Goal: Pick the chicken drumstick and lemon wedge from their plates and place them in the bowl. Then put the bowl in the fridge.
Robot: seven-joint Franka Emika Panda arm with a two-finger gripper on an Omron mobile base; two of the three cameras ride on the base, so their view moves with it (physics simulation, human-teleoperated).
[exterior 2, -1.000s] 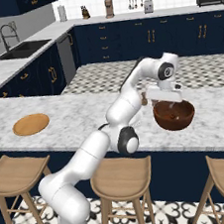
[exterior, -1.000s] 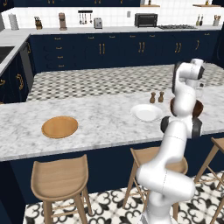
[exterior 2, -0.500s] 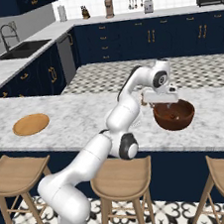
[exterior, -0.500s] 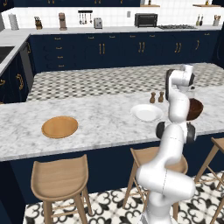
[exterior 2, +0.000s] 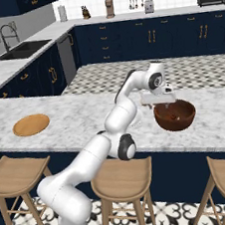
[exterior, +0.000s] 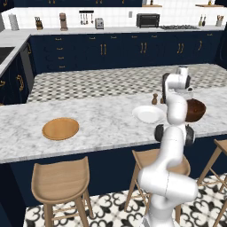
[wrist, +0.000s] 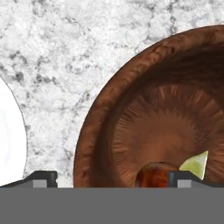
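Observation:
The dark reddish-brown bowl [exterior 2: 175, 116] [exterior: 195, 111] [wrist: 157, 127] stands on the marble counter at the right. In the hand view the chicken drumstick [wrist: 153, 175] and the yellow-green lemon wedge [wrist: 196, 165] lie on its bottom. My gripper [exterior 2: 159, 100] [wrist: 113, 179] hangs open just above the bowl's near-left rim, one fingertip outside the bowl and one over its inside, holding nothing. The white plate [exterior: 148, 114] [wrist: 8, 144] lies left of the bowl, bare. Far to the left lies the tan wooden plate [exterior: 60, 128] [exterior 2: 31, 124], also bare. The fridge is out of view.
Two small pepper mills [exterior: 154, 98] stand behind the white plate. Wooden stools [exterior: 62, 181] [exterior 2: 123, 176] line the counter's front edge. Navy cabinets and a back counter with a toaster oven [exterior: 147, 20] lie across the tiled floor.
My hand has come down and slightly left, closer to the bowl's rim. The jaws stayed open. Bowl and plates have not moved.

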